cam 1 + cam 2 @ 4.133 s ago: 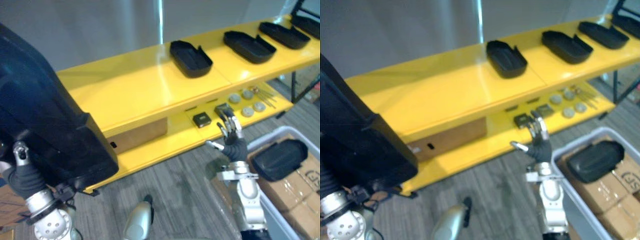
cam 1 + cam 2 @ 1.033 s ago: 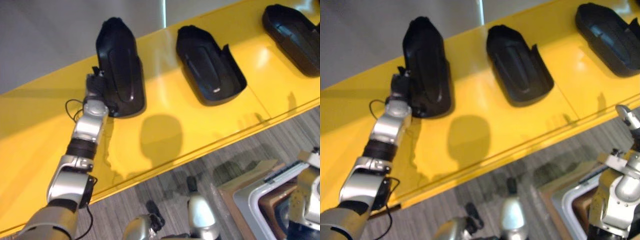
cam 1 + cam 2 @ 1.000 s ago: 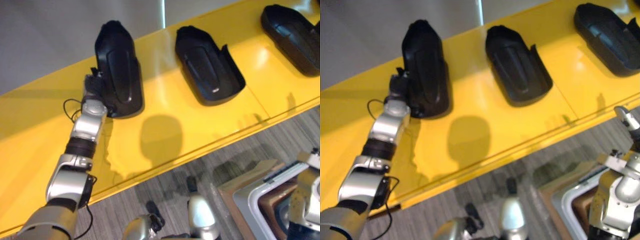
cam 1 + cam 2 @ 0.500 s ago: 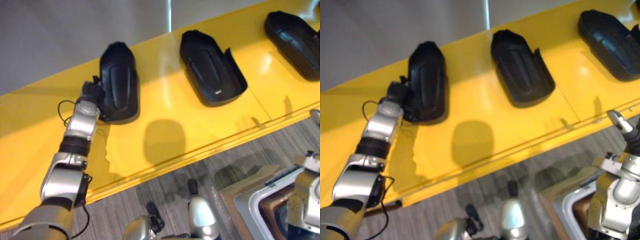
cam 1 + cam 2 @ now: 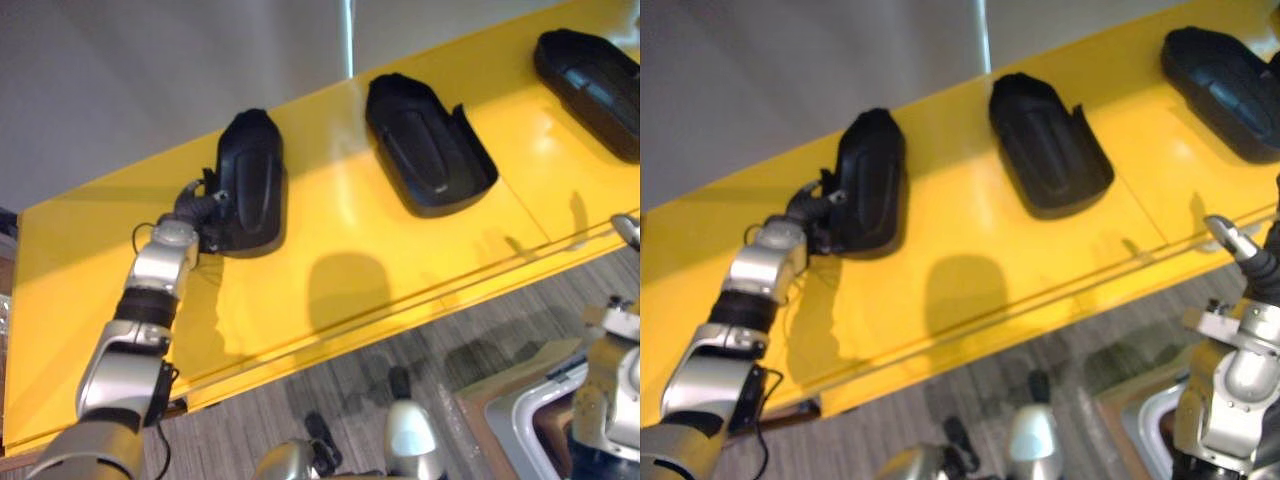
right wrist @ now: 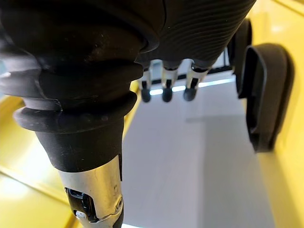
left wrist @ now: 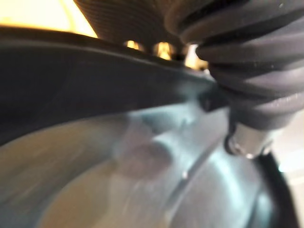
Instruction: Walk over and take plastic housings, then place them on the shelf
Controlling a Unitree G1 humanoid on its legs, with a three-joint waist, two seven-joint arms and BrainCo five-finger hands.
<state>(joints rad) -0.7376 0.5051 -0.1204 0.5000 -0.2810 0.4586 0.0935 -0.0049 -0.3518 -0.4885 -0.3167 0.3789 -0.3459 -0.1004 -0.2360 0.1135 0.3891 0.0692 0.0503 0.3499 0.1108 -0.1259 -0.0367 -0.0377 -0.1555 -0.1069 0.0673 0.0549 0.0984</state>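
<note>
**Left hand on the housing, housing down on the top shelf**

Starting at the fingers: in the left wrist view the dark rim of the housing runs right between them and the thumb, and the left hand is opening around that wall. From the head camera the hand sits at the near-left corner of the housing.

The housing lies flat on the yellow shelf, on its top level and towards the left. Its long axis runs front to back, from the shelf's front edge towards the grey wall. The rounded narrow end points at the wall and the wider end faces the robot. I can't tell whether it's hollow side up.

To the right of it, well apart, a second housing lies in the same row with its hollow side up. Its long axis is also roughly front to back, slightly skewed. A third housing lies further right along the shelf.

The right hand is held up on the right, at the shelf's front edge. Its fingers are loosely extended with nothing in them.
</note>
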